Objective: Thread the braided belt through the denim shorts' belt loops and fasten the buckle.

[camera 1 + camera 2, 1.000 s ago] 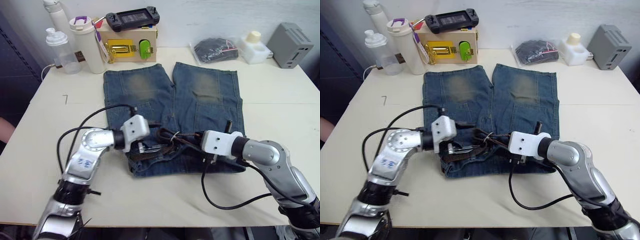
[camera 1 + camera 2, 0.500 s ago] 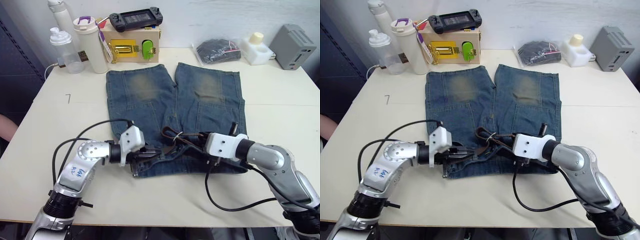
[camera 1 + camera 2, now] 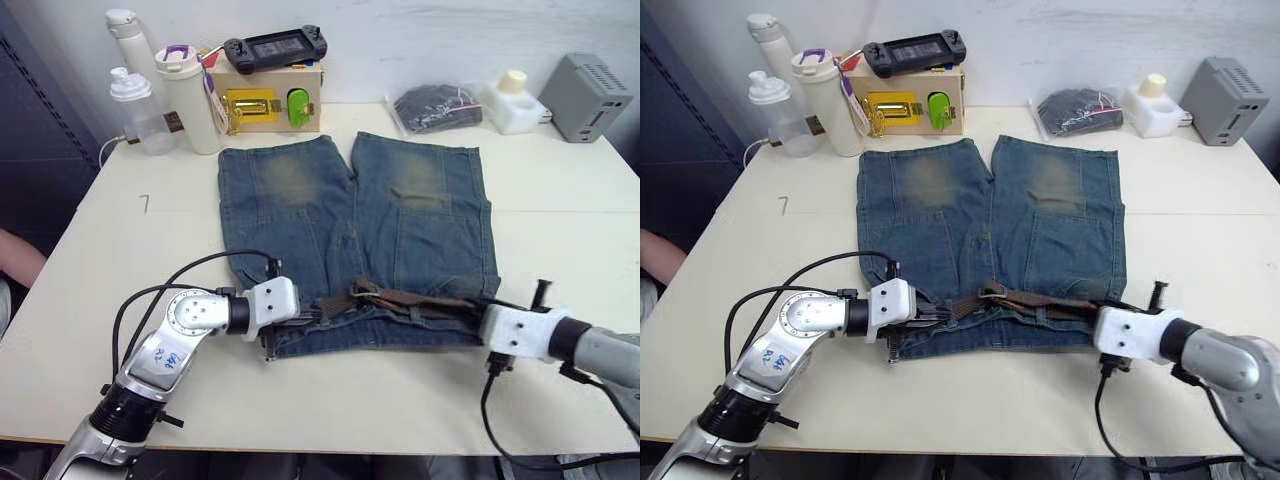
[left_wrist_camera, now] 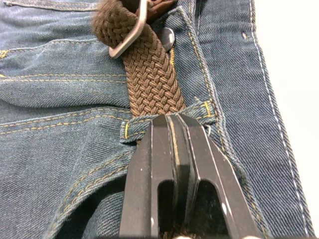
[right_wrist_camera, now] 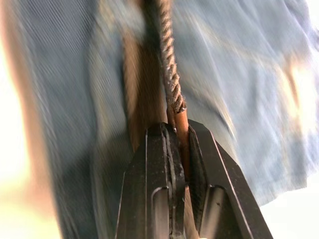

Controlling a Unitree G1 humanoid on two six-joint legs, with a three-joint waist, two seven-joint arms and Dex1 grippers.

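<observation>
Here the denim shorts (image 3: 355, 235) lie flat on the table (image 3: 560, 190), waistband nearest the robot, with the braided belt (image 3: 415, 298) stretched along it. The right gripper (image 5: 177, 130) is clamped on the belt's smooth leather tip at the waistband's right end. The left gripper (image 4: 172, 119) is closed at a belt loop (image 4: 130, 128), seemingly pinching strap or denim, just short of the buckle (image 4: 130, 35).

Woven matt braided belt (image 4: 152, 79), brushed-metal buckle (image 4: 130, 34), faded denim shorts (image 3: 350, 225) w/ prob. leather tip.
</observation>
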